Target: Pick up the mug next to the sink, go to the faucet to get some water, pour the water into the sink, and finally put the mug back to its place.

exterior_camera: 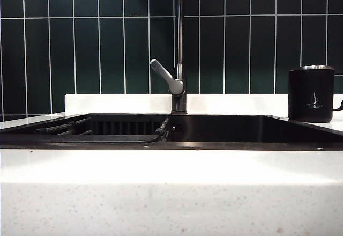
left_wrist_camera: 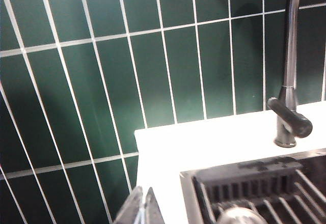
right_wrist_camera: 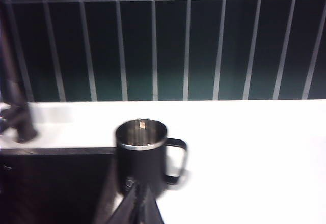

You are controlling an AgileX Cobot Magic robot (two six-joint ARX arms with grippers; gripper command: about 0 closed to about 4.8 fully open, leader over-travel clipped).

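The matte black mug (exterior_camera: pixel 311 94) with a silvery rim stands upright on the white counter to the right of the sink (exterior_camera: pixel 214 130), its handle pointing right. The dark faucet (exterior_camera: pixel 180 43) rises behind the sink's middle, its grey lever (exterior_camera: pixel 167 78) angled to the left. Neither arm shows in the exterior view. In the right wrist view my right gripper (right_wrist_camera: pixel 138 191) is shut and empty, just short of the mug (right_wrist_camera: pixel 141 155). In the left wrist view my left gripper (left_wrist_camera: pixel 144 196) is shut and empty over the counter beside the sink's corner (left_wrist_camera: pixel 189 183), well apart from the faucet (left_wrist_camera: pixel 289 81).
A dark green tiled wall (exterior_camera: pixel 96 37) backs the counter. A slatted rack and dark bars (exterior_camera: pixel 69 127) lie in the sink's left part. A wide white counter front (exterior_camera: pixel 171 193) runs across the foreground. A silvery round thing (left_wrist_camera: pixel 237 216) shows inside the sink.
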